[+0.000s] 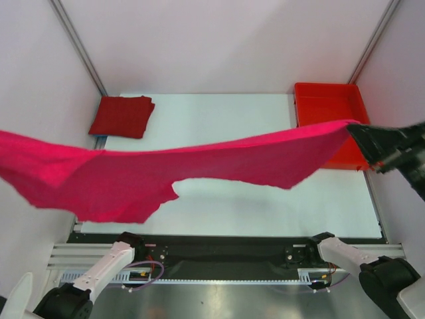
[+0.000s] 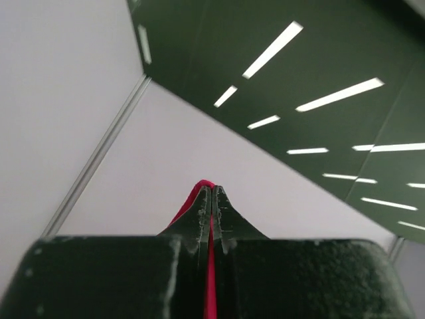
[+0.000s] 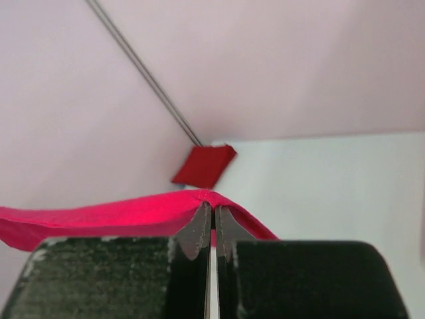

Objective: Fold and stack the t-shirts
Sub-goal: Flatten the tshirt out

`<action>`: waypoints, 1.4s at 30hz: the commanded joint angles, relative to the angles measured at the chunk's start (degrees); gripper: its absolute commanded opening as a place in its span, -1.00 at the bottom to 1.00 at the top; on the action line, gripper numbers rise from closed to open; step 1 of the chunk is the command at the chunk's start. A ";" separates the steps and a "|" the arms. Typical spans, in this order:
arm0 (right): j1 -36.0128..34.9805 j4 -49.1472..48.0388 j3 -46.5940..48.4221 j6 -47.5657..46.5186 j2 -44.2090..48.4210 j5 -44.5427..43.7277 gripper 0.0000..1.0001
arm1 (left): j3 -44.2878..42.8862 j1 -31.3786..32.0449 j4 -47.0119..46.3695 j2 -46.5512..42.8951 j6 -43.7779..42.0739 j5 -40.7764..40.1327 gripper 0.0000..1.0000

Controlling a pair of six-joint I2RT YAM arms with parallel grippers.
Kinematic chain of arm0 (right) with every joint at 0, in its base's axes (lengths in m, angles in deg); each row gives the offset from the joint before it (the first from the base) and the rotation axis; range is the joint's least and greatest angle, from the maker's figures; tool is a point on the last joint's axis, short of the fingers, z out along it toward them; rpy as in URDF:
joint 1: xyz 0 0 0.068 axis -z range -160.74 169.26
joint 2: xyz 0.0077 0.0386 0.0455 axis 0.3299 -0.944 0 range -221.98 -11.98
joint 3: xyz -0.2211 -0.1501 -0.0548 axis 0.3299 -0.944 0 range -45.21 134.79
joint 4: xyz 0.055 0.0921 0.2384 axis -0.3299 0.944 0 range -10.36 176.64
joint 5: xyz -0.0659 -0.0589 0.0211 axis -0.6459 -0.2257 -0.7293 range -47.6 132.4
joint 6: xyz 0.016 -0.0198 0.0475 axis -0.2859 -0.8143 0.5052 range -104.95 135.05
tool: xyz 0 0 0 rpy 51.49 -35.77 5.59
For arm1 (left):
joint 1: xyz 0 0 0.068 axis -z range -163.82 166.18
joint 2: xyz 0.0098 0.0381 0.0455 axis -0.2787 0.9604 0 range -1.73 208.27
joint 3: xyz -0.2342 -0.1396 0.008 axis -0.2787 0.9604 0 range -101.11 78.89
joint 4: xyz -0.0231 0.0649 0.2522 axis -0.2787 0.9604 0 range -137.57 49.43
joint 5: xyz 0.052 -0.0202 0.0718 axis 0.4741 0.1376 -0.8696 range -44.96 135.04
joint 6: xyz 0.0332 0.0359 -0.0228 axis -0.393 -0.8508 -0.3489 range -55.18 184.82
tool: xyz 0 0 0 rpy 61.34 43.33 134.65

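Aloft, pink t-shirt (image 1: 199, 166) clenched in left pincer (image 2: 211, 197), right pincer (image 3: 212, 214); tray (image 1: 329, 103) partly behind.

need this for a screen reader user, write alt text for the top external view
A magenta-pink t-shirt hangs stretched in the air across the frame above a white table, its right end pinched in the right arm's fingers, its left end out of frame. A folded crimson t-shirt lies at the table's far left corner, a red tray at far right.
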 commanded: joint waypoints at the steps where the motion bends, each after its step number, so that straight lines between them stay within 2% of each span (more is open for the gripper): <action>1: 0.28 -4.22 0.67 2.93 -0.47 1.84 -1.00 | -3.64 0.24 -7.09 3.43 -2.24 6.21 -0.99; 5: 0.28 -8.00 -4.76 4.69 -1.08 2.11 -1.00 | -6.29 0.85 -10.33 9.77 -3.38 6.05 -0.99; 8: 0.28 -9.31 -10.99 4.52 -3.72 2.46 -1.00 | -3.22 0.85 -14.12 13.81 -4.61 4.12 -0.99; 12: 0.28 -16.33 -24.79 1.80 -6.53 0.09 -1.00 | 11.43 0.85 -19.30 16.89 -5.23 2.36 -0.99; 14: 0.46 -24.76 -35.04 0.30 -7.85 -2.37 -1.00 | 21.59 0.76 -23.08 18.90 -5.76 1.83 -0.99; 16: 1.24 -33.44 -41.14 -0.75 -10.91 -3.16 -1.00 | 28.92 0.50 -29.56 20.75 -6.02 1.56 -0.99; 17: 1.69 -36.02 -43.61 -0.49 -12.24 -3.86 -1.00 | 35.74 -0.20 -31.51 23.20 -6.37 1.74 -0.99; 18: 2.47 -38.91 -48.85 -0.06 -13.90 -3.52 -1.00 | 38.51 -0.64 -33.53 25.31 -5.77 1.56 -0.99; 19: 3.26 -45.56 -51.43 0.12 -15.40 -2.82 -1.00 | 40.54 -1.17 -35.46 27.34 -5.06 1.39 -0.99; 20: 3.53 -48.23 -53.46 -0.22 -19.15 -3.25 -1.00 | 44.30 -2.56 -36.79 29.44 -4.45 1.56 -0.99; 23: 4.85 -58.25 -58.65 -1.63 -28.11 -3.78 -1.00 | 47.76 -5.38 -41.80 41.03 -1.64 3.39 -0.99; 25: 6.34 -65.88 -59.63 -1.72 -33.05 -2.82 -1.00 | 46.63 -6.53 -43.65 50.70 0.38 4.28 -1.00; 27: 8.71 -66.63 -56.75 -1.90 -41.72 -2.29 -1.00 | 43.57 -8.37 -45.84 56.42 1.79 7.25 -1.00; 28: 9.33 -66.46 -52.81 -2.16 -44.30 -1.42 -1.00 | 41.63 -8.81 -45.16 62.19 2.06 7.97 -0.99; 29: 10.82 -66.54 -51.29 -2.16 -46.50 -1.15 -1.00 | 36.65 -9.69 -43.85 64.51 2.41 8.50 -0.99; 31: 11.79 -68.46 -49.09 -2.33 -51.61 -0.10 -1.00 | 32.32 -10.13 -41.12 70.48 1.80 8.51 -0.99; 35: 13.64 -62.77 -36.38 -4.35 -61.19 1.67 -1.00 | 21.69 -10.75 -37.43 77.34 2.33 9.64 -0.99; 42: 18.21 -56.09 -24.14 -5.94 -70.08 0.44 -1.00 | 11.39 -11.19 -32.34 84.03 2.94 7.81 -0.99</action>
